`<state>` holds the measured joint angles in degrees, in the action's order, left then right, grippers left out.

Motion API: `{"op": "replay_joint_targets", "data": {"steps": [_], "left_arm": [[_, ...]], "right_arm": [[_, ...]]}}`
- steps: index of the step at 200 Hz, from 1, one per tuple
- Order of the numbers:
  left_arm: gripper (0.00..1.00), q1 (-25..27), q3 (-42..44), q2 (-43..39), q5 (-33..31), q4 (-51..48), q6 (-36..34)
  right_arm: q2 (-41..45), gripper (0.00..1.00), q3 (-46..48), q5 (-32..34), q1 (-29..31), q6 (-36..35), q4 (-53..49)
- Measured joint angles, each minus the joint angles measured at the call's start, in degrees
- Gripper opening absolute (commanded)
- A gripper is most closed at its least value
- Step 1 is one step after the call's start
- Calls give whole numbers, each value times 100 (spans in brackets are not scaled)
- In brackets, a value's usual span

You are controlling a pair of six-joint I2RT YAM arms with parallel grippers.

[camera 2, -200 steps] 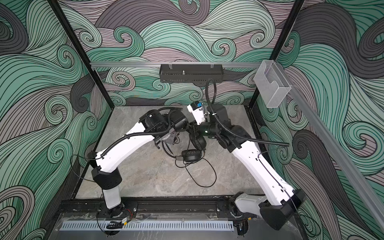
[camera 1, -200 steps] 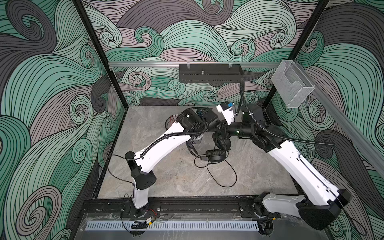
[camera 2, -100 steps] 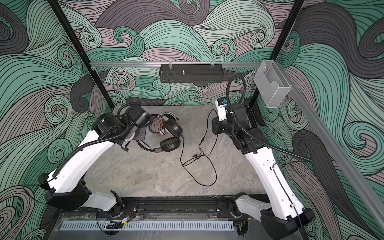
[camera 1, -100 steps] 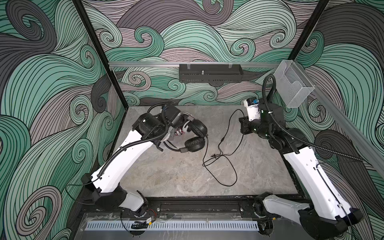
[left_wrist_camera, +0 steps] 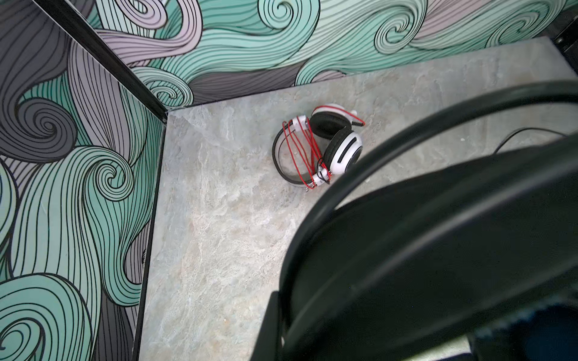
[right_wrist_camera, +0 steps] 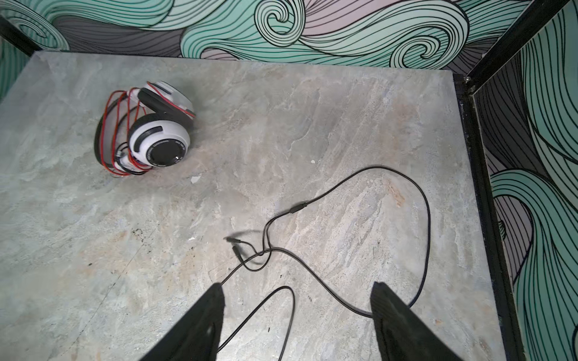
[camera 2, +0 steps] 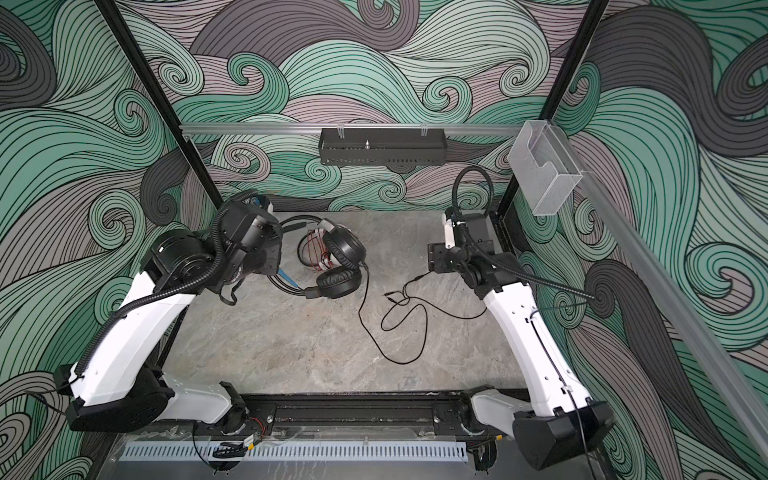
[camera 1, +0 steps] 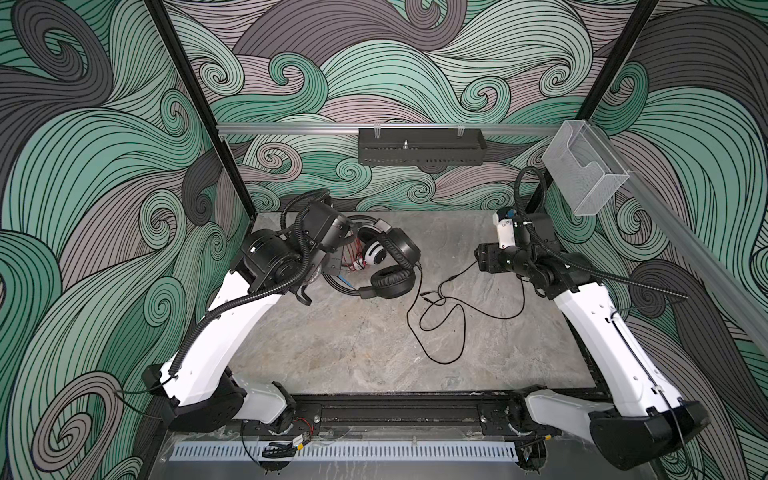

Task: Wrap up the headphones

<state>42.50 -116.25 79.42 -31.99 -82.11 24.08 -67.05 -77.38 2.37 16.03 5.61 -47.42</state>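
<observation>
Change since half a second back: the right gripper (right_wrist_camera: 297, 285) has let go. Then the black cord (right_wrist_camera: 297, 208) ran up to it. Now the jaws stand wide with nothing between them, and the cord lies slack in loose loops on the table (camera 1: 332, 345). A full second back both arms met mid-table. Now they are well apart, left at back left, right by the right edge.

Left gripper (camera 1: 334, 270) is closed, much where it was half a second ago. The grip looks to be on the band of the black headphones (camera 1: 390, 282), but that band fills the wrist view, blurred, so exact contact cannot be made out. The pair hangs clear of the table, cups just beside the gripper toward mid-table.

White headphones (left_wrist_camera: 342, 150) lie on the table under the black pair, red cord (left_wrist_camera: 300, 150) wound across the band. The black cord drops from the upper cup to the table, with its loops below the right gripper.
</observation>
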Motion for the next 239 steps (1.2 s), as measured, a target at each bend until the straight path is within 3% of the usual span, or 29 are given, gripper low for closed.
{"op": "replay_joint_targets", "data": {"steps": [40,71,92,135,163,239], "left_arm": [[0,-116,-649,-4,87,-127,-267],[0,-435,-577,-4,426,-118,-490],[0,-568,-339,-26,647,15,-658],[0,-754,-269,-4,1187,186,-988],[0,-929,-555,74,1574,229,-1145],[0,-1200,-1049,485,2376,236,-1226]], "right_arm": [[857,78,999,-1104,170,-22,610],[1628,83,1867,-2273,496,-433,1281],[1856,84,1886,-3095,581,-610,1478],[1668,86,1720,-4203,901,-579,1851],[1311,86,1891,-4760,1062,-203,2516],[420,86,2288,-5541,1611,632,4129]]}}
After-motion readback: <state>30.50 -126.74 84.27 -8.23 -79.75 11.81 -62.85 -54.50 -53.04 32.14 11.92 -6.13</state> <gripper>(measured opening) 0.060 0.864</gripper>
